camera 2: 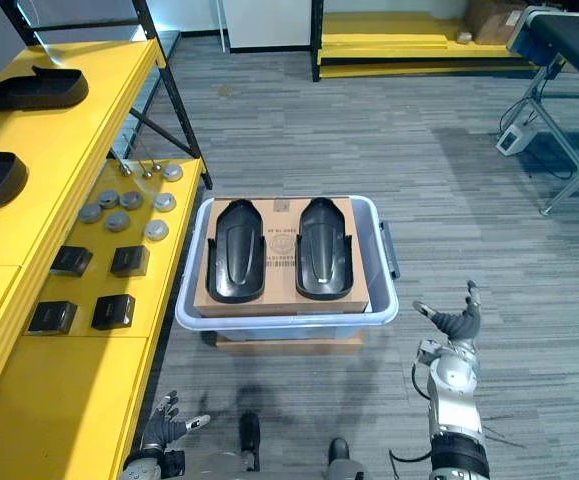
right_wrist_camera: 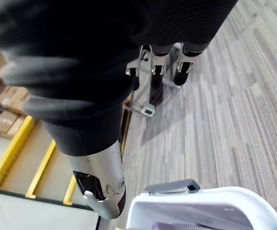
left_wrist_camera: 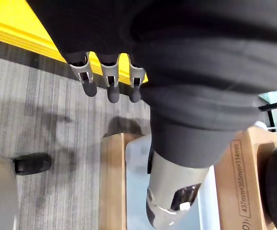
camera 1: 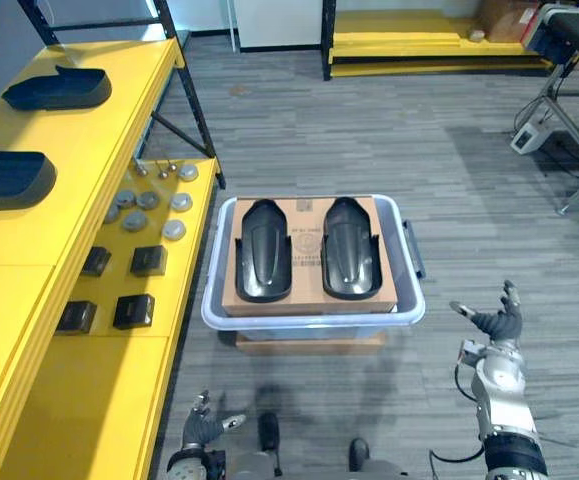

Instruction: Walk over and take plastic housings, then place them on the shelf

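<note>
Yellow shelf (camera 1: pixel 99 130): long rack down the robot's left side, with a top level and a lower level.
Bin (camera 1: pixel 314 321): pale plastic tote on the floor just beside the shelf, straight ahead of the robot. It sits on a wooden board (camera 1: pixel 309 343).
Cardboard insert (camera 1: pixel 307 240): lies in the bin, covers most of it and carries two housings.
Bin housings: left housing (camera 1: pixel 263 250) and right housing (camera 1: pixel 350 247), black, side by side on the insert, not touching. Neither hand is on them.
Shelf housings: far housing (camera 1: pixel 57 90) and near housing (camera 1: pixel 9 178), dark, on the top level, apart.
Progress: looks about half done, two on the shelf and two left in the bin. The walk-up seems finished; this pickup is not yet begun.
Right hand (camera 1: pixel 497 322): raised to the right of the bin, clear of it. Fingers spread straight, holding nothing.
Left hand (camera 1: pixel 204 428): low, near the shelf's lower level. Fingers (left_wrist_camera: pixel 110 81) loosely extended, empty.
Small parts: metal discs (camera 1: pixel 149 205) and small black boxes (camera 1: pixel 134 310) on the lower level, not part of the task.
</note>
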Available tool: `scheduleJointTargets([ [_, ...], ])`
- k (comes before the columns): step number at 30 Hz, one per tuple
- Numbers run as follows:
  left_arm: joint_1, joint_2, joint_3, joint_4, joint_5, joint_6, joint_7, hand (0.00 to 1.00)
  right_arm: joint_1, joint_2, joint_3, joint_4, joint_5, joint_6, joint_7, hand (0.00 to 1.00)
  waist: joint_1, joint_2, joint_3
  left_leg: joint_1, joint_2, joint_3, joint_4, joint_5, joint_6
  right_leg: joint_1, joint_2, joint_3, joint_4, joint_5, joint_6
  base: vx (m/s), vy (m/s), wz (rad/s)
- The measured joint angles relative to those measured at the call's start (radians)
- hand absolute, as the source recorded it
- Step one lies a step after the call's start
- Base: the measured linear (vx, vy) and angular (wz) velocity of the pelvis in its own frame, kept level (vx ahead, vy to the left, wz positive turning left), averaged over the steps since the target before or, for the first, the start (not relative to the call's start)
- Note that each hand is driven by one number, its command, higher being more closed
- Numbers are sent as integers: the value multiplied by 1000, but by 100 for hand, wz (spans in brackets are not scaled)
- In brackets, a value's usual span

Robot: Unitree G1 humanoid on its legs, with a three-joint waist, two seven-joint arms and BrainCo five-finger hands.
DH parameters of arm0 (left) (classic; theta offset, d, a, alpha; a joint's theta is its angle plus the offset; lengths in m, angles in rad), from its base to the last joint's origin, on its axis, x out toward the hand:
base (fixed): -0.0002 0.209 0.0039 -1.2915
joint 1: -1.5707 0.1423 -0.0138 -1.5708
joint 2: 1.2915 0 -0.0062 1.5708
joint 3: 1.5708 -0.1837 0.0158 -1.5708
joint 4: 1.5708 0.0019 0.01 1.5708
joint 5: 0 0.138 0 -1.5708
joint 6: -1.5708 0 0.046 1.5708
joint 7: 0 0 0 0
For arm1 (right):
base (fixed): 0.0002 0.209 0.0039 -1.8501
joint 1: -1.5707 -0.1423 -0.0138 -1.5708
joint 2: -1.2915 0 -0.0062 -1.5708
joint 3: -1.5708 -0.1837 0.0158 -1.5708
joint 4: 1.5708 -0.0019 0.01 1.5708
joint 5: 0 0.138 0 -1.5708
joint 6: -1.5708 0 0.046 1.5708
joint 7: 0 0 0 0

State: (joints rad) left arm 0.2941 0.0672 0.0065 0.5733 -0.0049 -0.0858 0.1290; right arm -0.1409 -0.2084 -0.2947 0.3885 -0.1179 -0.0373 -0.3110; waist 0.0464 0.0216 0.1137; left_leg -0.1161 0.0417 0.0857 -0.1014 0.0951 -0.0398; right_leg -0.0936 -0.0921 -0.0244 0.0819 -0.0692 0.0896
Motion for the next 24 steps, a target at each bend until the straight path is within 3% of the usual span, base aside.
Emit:
scheduleJointTargets([
  [7, -21, -1, -17, 0, -1, -11, 4, 0, -197, -29, 45, 200, -9, 24, -19, 0, 24, 3, 55, -48, -27, -38, 7, 34, 39, -12, -18, -29, -19, 22, 5, 47, 27, 15],
  [15, -62, 5, -76, -2, -24, -32, 16, 0, -503, -64, 110, 425, 13, 26, -39, 0, 59, 16, 149, -101, -34, -68, 7, 49, 41, -51, -18, -55, -15, 24, 3, 42, -10, 12],
  [20, -107, 5, -86, -3, -35, -37, 31, 0, -601, -105, 116, 532, 33, 30, -48, 0, 69, 28, 210, -135, -36, -90, 7, 65, 39, -79, -18, -70, -8, 26, 1, -13, -1, 10],
  [21, -119, 6, -88, -2, -45, -37, 36, 0, -630, -117, 115, 576, 37, 44, -53, 100, 70, 28, 227, -137, -36, -100, 7, 69, 34, -82, -18, -73, -4, 26, 0, -14, 0, 8],
  [24, -130, 7, -106, -5, -65, -37, 52, 0, -691, -135, 113, 663, 47, 66, -60, 100, 66, 29, 233, -156, -27, -111, 7, 78, 38, -101, -16, -82, 5, 31, -7, -21, -11, 10],
])
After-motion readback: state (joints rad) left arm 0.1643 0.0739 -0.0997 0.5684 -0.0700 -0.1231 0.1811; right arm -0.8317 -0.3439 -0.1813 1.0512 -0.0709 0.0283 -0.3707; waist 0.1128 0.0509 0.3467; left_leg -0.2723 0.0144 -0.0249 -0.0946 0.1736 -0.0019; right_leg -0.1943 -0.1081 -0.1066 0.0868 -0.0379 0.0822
